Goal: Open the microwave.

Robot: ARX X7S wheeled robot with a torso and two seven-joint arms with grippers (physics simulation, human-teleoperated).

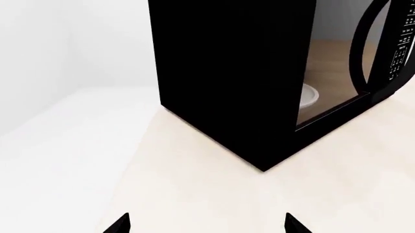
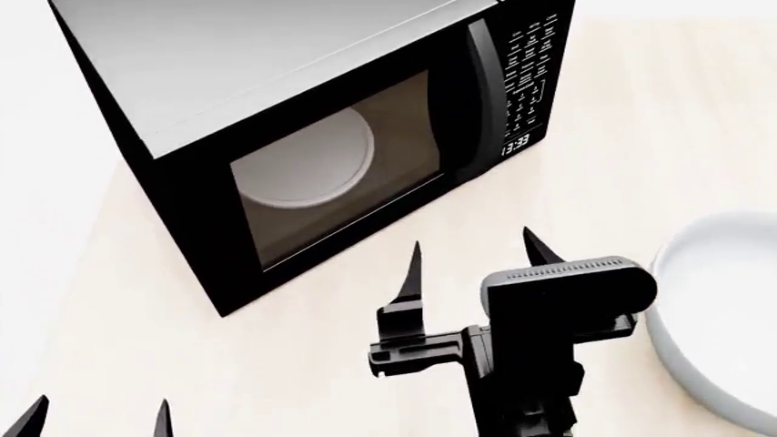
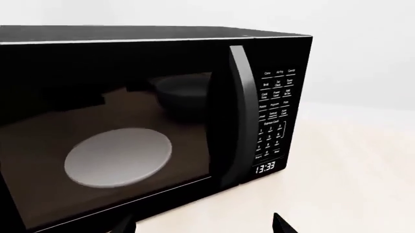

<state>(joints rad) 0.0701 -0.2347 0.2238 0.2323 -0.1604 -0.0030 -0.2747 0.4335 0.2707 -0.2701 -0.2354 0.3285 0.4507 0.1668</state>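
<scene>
The one microwave (image 2: 304,137) is sitting on the table (image 2: 643,127) with its door looking shut, so the opening is not yet begun. The right pincer (image 2: 474,259) is hanging with its tips apart, the door handle (image 2: 481,100) just ahead of it and untouched. The left pincer (image 2: 97,419) is showing two separated tips, the microwave's side ahead. One white bowl (image 2: 716,309) is lying beside the right pincer.
</scene>
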